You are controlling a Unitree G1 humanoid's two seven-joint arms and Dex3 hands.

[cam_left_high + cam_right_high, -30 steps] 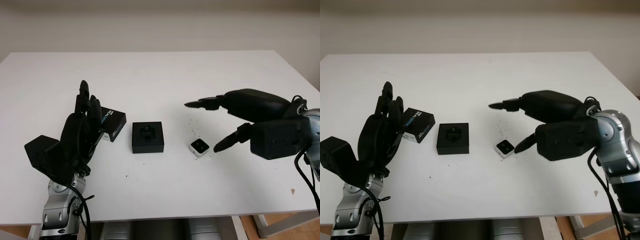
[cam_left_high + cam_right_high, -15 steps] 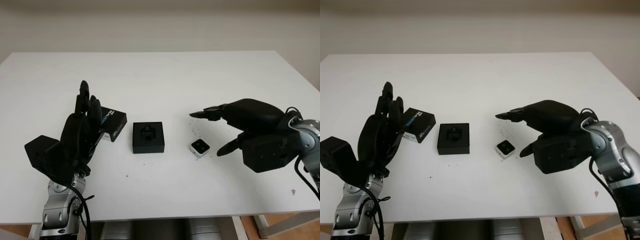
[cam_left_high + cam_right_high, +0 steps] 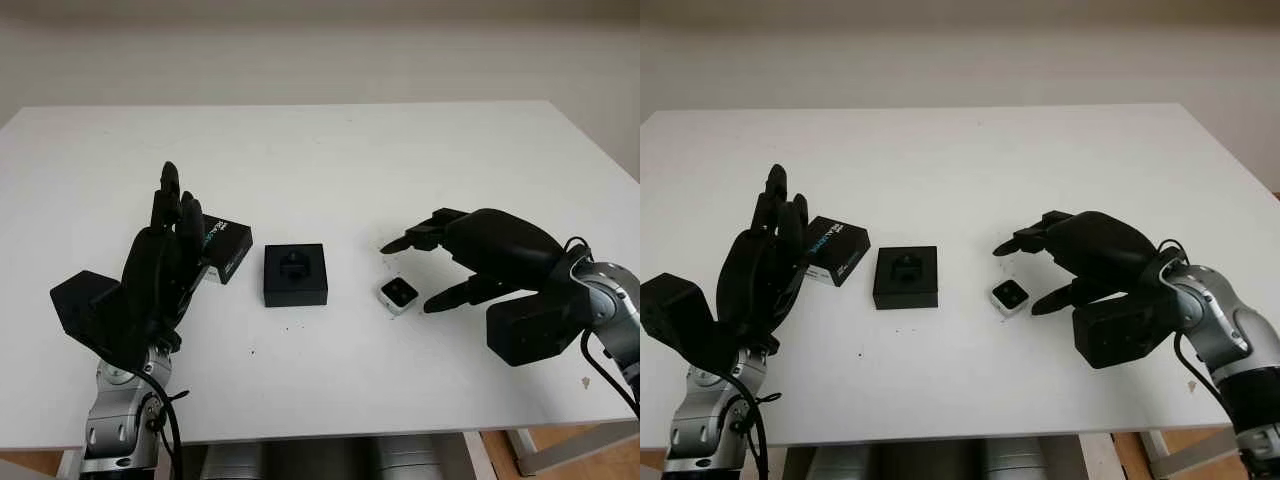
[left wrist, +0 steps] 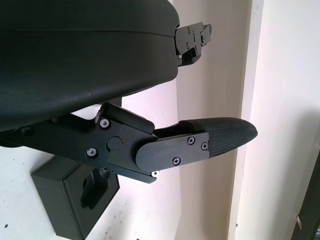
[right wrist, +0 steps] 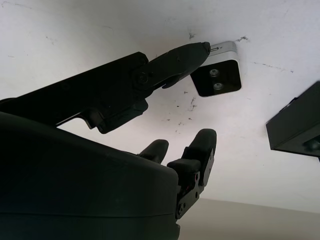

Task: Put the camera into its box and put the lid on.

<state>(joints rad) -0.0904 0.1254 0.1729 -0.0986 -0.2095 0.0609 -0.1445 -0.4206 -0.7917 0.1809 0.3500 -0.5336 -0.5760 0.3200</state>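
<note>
Since a second earlier, my right hand [image 3: 440, 268] had dropped lower over the white table [image 3: 330, 160] and drawn in around the camera, open and gripping nothing, one fingertip [image 5: 202, 48] just at the camera's edge though I could not tell if it touched. On the near left my left hand [image 3: 165, 262] stood upright and open, holding nothing, just in front of the black lid [image 3: 226, 248]. Right of the lid sat the open black box [image 3: 296, 274], and right of that, apart from it, lay the small white camera [image 3: 399, 295] on the tabletop.
</note>
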